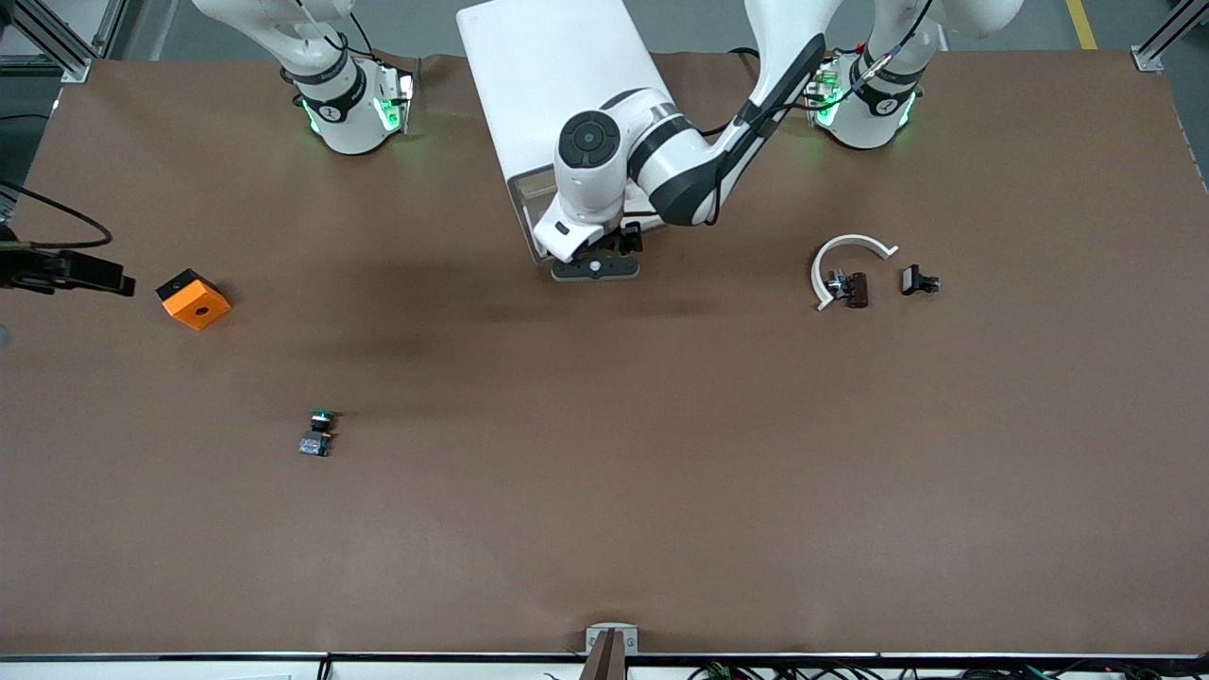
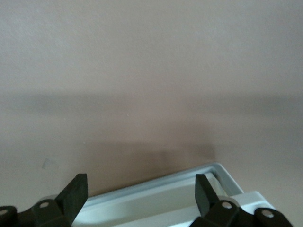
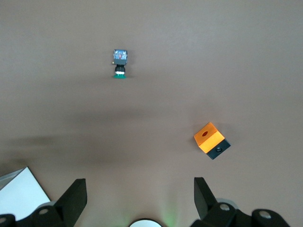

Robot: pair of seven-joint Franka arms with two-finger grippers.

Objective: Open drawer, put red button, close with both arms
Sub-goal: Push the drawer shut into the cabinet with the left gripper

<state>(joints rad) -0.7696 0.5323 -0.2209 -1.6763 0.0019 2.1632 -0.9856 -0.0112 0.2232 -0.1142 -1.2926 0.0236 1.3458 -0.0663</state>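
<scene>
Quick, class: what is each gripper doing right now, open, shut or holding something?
Left gripper: open, empty, at the cabinet's drawer.
Right gripper: open, empty, up over the table.

I see a brown worktop (image 1: 604,491), white cabinet (image 1: 557,85), orange-and-black block (image 1: 194,298), green-capped button (image 1: 318,433), white arc (image 1: 843,257).

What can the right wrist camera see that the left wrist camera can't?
Only the right wrist view shows the green-capped button and the orange box. Only the left wrist view shows the drawer, its white rim just under the left gripper. Both show the brown table and open black fingers; the right gripper is over bare table.
</scene>
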